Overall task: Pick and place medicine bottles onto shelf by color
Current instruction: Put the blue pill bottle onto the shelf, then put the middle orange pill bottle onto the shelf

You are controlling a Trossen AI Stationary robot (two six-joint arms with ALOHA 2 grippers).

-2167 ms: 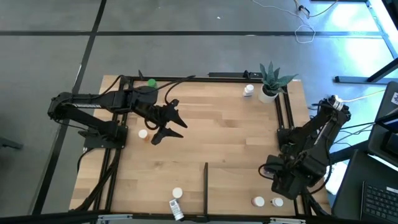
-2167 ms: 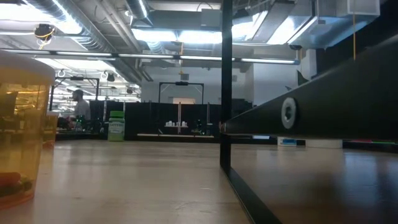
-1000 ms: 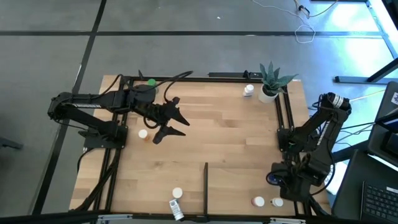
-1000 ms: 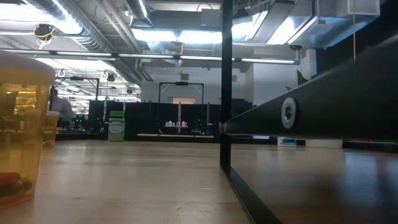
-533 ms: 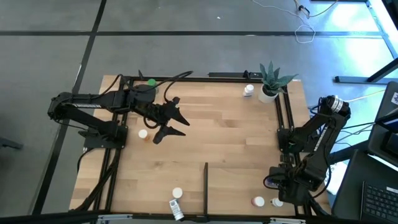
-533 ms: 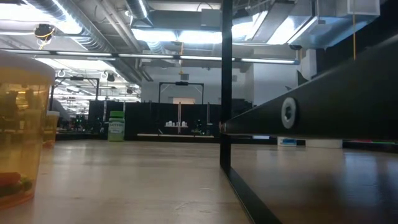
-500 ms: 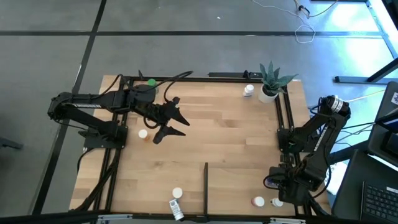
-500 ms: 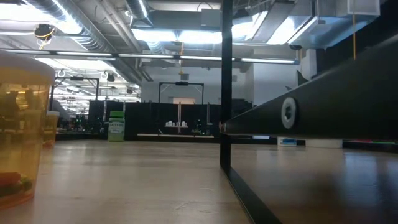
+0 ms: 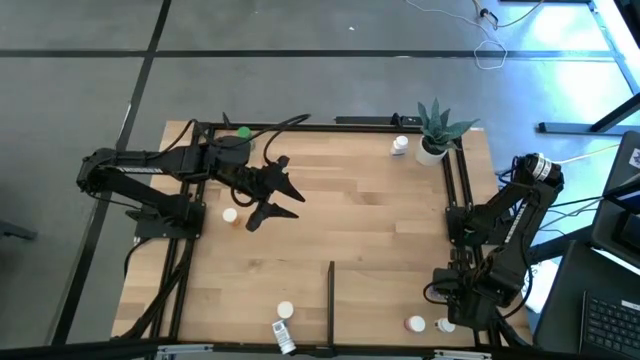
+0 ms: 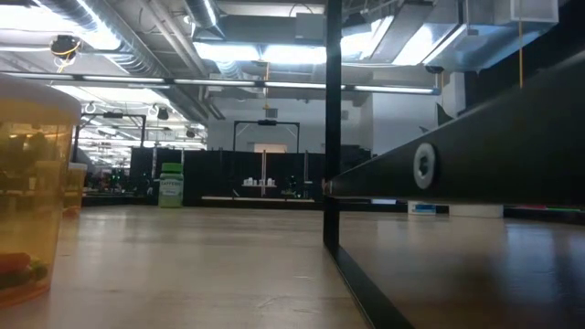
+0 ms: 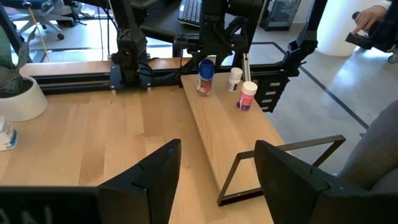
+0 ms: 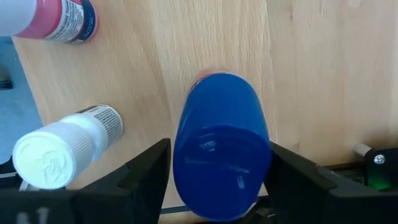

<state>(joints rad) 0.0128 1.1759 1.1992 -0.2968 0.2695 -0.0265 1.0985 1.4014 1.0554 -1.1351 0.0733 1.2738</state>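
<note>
Parted jaws of the right gripper (image 12: 214, 171) straddle the blue bottle (image 12: 221, 144), each finger showing a thin gap from its sides, so it stands free on the shelf (image 12: 311, 68) at the table's near right corner. A white-capped bottle (image 12: 61, 147) and a pink bottle (image 12: 59, 18) stand just beside it, crowding that side near the wood's edge. Over the far left, the left gripper (image 11: 214, 171) hangs with fingers apart and empty, bare planks ahead.

A grey concrete floor (image 9: 300, 40) crossed by dark seams surrounds the light wood-plank bench (image 9: 370, 215). Beyond its far edge lies an open workshop — exposed silver ceiling ducts (image 10: 137, 37), bright strip lights (image 10: 274, 53), dark benches (image 10: 256, 178) along the back.
</note>
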